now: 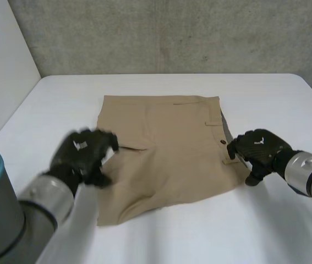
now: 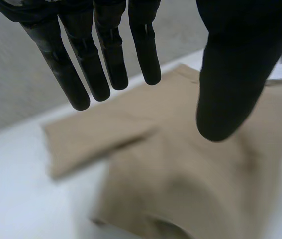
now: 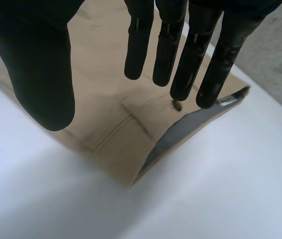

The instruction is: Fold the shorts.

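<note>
The left arm (image 1: 10,217), grey joint with a light-blue cap, enters at the near-left corner of the head view and ends in the left hand (image 1: 84,155), which is positioned over the left edge of the shorts (image 1: 167,148). In the left wrist view the left hand's fingers (image 2: 106,55) are straight and spread, the thumb stands well apart from them, and nothing is held; the shorts (image 2: 180,169) lie below the palm. The shorts are tan and lie flat in the middle of the white table (image 1: 200,236), with the waistband side toward the robot's right and one near corner reaching toward the left arm. A pocket with a small dark button (image 1: 223,142) sits close to the waistband edge. The right arm (image 1: 310,173) comes in from the right, and the right hand (image 1: 260,148) is at the right edge of the shorts, its fingertips just beside the pocket. In the right wrist view the right hand's fingers (image 3: 180,55) are straight, the thumb is set apart from them, and no cloth is gripped; contact with the cloth cannot be determined. Under those fingertips the button (image 3: 176,104) is visible, and the waistband edge stands slightly raised, exposing a grey lining (image 3: 180,137). A concrete wall (image 1: 172,33) stands behind the table
</note>
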### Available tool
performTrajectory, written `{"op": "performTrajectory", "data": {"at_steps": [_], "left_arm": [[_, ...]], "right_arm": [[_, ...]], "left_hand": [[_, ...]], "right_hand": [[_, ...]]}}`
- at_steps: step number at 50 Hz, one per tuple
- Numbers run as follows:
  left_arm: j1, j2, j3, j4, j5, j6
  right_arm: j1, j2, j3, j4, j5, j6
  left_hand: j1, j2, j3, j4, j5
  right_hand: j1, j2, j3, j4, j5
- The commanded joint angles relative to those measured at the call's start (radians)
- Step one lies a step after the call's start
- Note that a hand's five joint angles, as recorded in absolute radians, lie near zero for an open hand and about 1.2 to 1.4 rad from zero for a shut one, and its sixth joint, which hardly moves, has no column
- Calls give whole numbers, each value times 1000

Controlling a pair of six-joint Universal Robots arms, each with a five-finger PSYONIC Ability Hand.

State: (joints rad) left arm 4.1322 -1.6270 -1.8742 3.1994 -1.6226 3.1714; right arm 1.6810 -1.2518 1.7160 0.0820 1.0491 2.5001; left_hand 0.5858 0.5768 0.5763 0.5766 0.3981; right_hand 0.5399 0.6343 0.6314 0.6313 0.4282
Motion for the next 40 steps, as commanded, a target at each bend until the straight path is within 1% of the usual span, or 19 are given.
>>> {"op": "performTrajectory", "data": {"at_steps": [1, 6, 11, 15, 18, 23, 28, 32, 36, 37, 40], "left_arm": [[-43, -49, -74, -29, 32, -79], [-47, -120, -71, -29, 23, -79], [-46, -171, -72, -21, 23, -80], [-46, -183, -74, 7, 17, -77], [-46, -185, -74, 34, -9, -76], [-46, -185, -75, 63, -57, -73], [-46, -194, -79, 77, -69, -67], [-44, -205, -77, 99, -76, -42], [-41, -206, -80, 129, -100, -5], [-41, -208, -80, 135, -108, 2], [-41, -208, -80, 166, -140, 33]], "right_arm": [[-20, 69, 60, -143, -43, -1], [-15, 120, 60, -189, -41, -3], [-14, 141, 56, -209, -41, -6], [-15, 153, 54, -249, -40, -4], [-14, 169, 45, -275, -34, -3], [-12, 178, 37, -280, -23, -3], [-12, 198, 19, -281, -18, -3], [-12, 215, 2, -281, -17, -3], [-11, 216, -15, -280, -18, 6], [-11, 215, -18, -280, -18, 9], [-11, 210, -22, -280, -18, 11]], "left_hand": [[121, 130, 130, 130, 134], [59, 68, 69, 69, 73], [-96, -87, -87, -87, -83], [-99, -90, -90, -90, -86], [-99, -90, -90, -90, -86], [-99, -90, -90, -90, -86], [-99, -90, -90, -90, -86], [-99, -90, -90, -90, -86], [-99, -90, -90, -90, -86], [-99, -90, -90, -90, -86], [-131, -122, -122, -122, -118]], "right_hand": [[229, 135, 138, 138, 166], [215, 120, 123, 123, 152], [214, 120, 123, 123, 152], [235, 141, 143, 144, 172], [273, 179, 182, 182, 210], [288, 193, 196, 196, 225], [320, 226, 229, 229, 257], [402, 308, 311, 311, 339], [719, 624, 627, 627, 656], [855, 761, 763, 764, 792], [856, 762, 765, 765, 794]]}}
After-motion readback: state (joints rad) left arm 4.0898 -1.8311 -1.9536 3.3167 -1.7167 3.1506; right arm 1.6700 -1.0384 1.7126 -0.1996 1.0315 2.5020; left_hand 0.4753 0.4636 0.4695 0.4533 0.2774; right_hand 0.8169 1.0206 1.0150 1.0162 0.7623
